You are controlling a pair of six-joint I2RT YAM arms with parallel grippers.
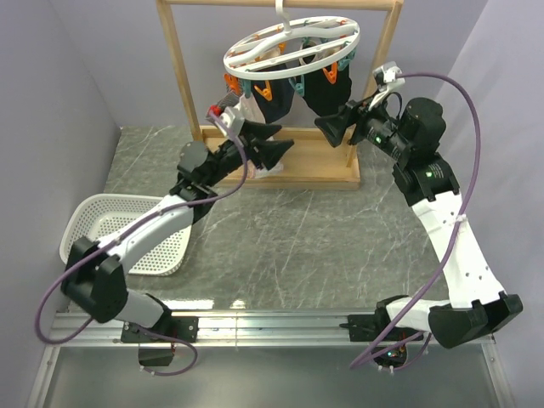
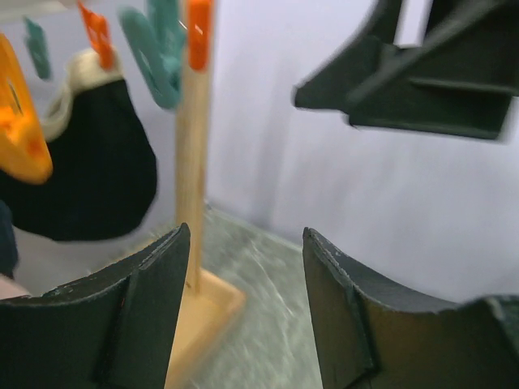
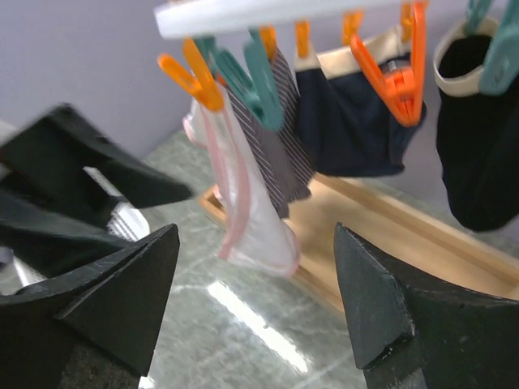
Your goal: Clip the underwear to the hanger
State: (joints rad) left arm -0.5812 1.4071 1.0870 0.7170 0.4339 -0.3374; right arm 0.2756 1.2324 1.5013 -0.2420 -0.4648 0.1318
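While left gripper [image 2: 243,243] and right gripper [image 3: 255,243] gape wide, empty, one underwear [image 3: 247,219] hangs clipped on the one hanger [image 3: 268,14], plain mid-frame from the right wrist, barely visible from above.

Pale pink underwear [image 3: 250,223], hanging clipped, beneath white oval hanger [image 3: 243,14]

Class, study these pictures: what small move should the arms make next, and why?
Probably ease both arms back from the hanger: the underwear already hangs from an orange clip, and both sets of jaws stand open and empty.
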